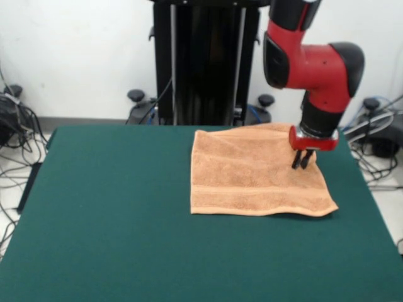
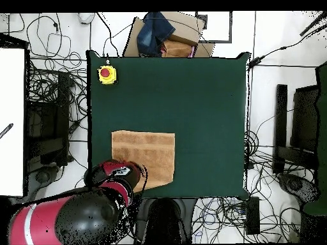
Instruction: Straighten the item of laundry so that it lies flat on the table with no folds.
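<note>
The light orange-tan towel (image 1: pixel 252 173) lies spread on the right half of the dark green table (image 1: pixel 113 207), with a woven band near its front edge. Its front right corner is slightly lifted and wavy, and its far edge curves a little. My gripper (image 1: pixel 301 165) hangs from the red arm over the towel's right edge. Its two black fingers stand close together, with their tips at the cloth surface. I cannot tell whether cloth is pinched between them. In the overhead view the towel (image 2: pixel 150 153) lies near the table's (image 2: pixel 204 115) robot-side edge, and the arm's wrist (image 2: pixel 120 171) covers one of its corners.
A yellow box with a red button (image 2: pixel 106 74) sits at a far corner of the table. A cardboard box with dark blue cloth (image 2: pixel 165 32) stands beyond the far edge. Cables lie on the floor round the table. The black pedestal (image 1: pixel 204 63) stands behind the towel.
</note>
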`<state>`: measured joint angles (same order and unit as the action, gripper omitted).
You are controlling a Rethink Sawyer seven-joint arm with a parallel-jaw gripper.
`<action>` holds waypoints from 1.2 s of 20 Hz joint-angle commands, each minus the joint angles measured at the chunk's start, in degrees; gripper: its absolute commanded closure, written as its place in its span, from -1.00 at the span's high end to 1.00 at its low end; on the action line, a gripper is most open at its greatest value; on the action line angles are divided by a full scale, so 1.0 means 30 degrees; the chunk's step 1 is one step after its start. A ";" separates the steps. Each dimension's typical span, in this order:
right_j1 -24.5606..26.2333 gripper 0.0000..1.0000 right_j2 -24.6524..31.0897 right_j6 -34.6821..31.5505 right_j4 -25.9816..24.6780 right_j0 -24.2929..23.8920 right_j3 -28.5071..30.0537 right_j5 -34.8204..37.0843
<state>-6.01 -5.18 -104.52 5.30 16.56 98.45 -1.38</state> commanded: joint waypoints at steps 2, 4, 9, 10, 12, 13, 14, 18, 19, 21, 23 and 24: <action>0.3539 -1.00 0.1116 -0.1681 -0.0164 -0.0739 -0.7282 -0.3963; 0.3541 -1.00 0.0933 -0.1821 -0.0332 -0.0654 -0.7538 -0.3974; 0.3501 -1.00 0.0776 -0.2039 -0.0636 -0.0505 -0.8091 -0.3790; 0.3472 -1.00 0.0829 -0.2166 -0.0623 -0.0515 -0.8129 -0.3825; 0.3477 -1.00 0.1061 -0.2263 -0.0743 -0.0662 -0.8300 -0.3996; 0.3518 -1.00 0.1052 -0.2307 -0.0712 -0.0644 -0.8422 -0.4059; 0.3567 -1.00 0.1110 -0.2413 -0.0704 -0.0674 -0.8494 -0.4258; 0.3629 -1.00 0.1166 -0.2836 -0.0574 -0.0652 -0.8586 -0.4749; 0.3636 -1.00 0.1155 -0.2918 -0.0546 -0.0635 -0.8587 -0.4847; 0.3662 -1.00 0.1009 -0.2868 -0.0512 -0.0518 -0.8704 -0.4753; 0.3671 -1.00 0.0755 -0.2824 -0.0498 -0.0352 -0.8756 -0.4939; 0.3690 -1.00 0.0670 -0.2758 -0.0492 -0.0288 -0.8832 -0.4876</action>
<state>-5.70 -5.46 -104.52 0.23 16.79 94.01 6.02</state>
